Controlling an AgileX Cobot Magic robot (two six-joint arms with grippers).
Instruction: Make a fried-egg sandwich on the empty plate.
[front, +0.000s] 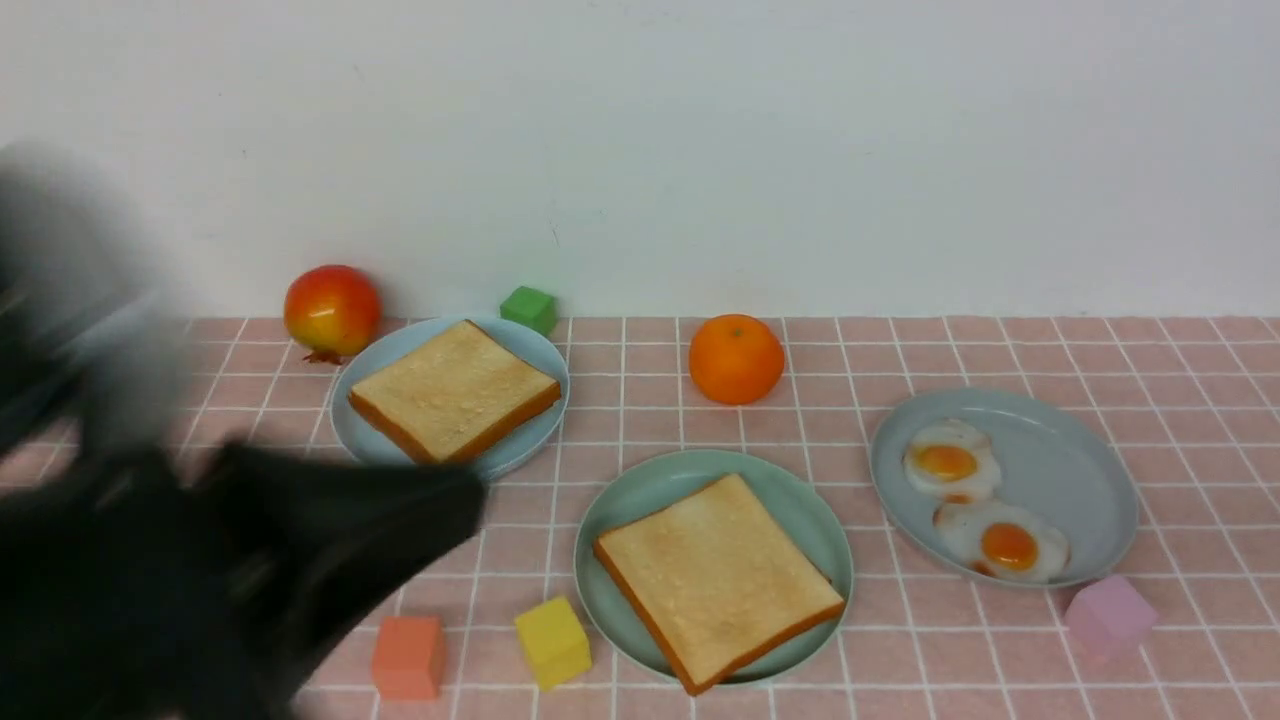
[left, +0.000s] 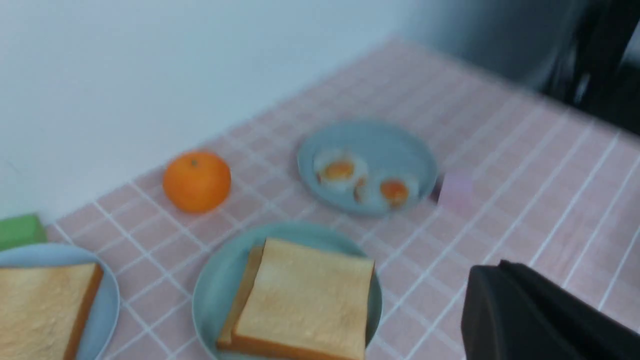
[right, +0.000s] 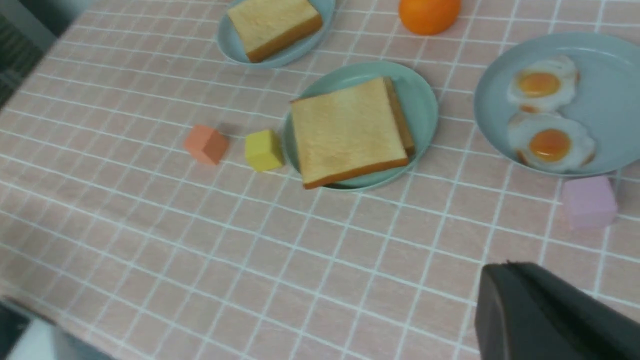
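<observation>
A mint-green plate (front: 640, 492) sits at the front centre with two stacked toast slices (front: 715, 578) lying on it; the slices also show in the left wrist view (left: 305, 300) and the right wrist view (right: 345, 130). A third toast slice (front: 453, 390) lies on a blue-grey plate (front: 375, 440) at the back left. Two fried eggs (front: 950, 462) (front: 1005, 545) lie on a blue-grey plate (front: 1080, 470) at the right. My left gripper (front: 470, 505), blurred and black, is shut and empty, left of the mint-green plate. My right gripper (right: 495, 272) is shut and empty, above bare cloth.
A red-yellow fruit (front: 332, 308), a green cube (front: 528, 308) and an orange (front: 736, 358) stand near the back wall. An orange-red cube (front: 408, 656) and a yellow cube (front: 552, 642) lie front left of the mint-green plate. A pink cube (front: 1108, 615) touches the egg plate's front.
</observation>
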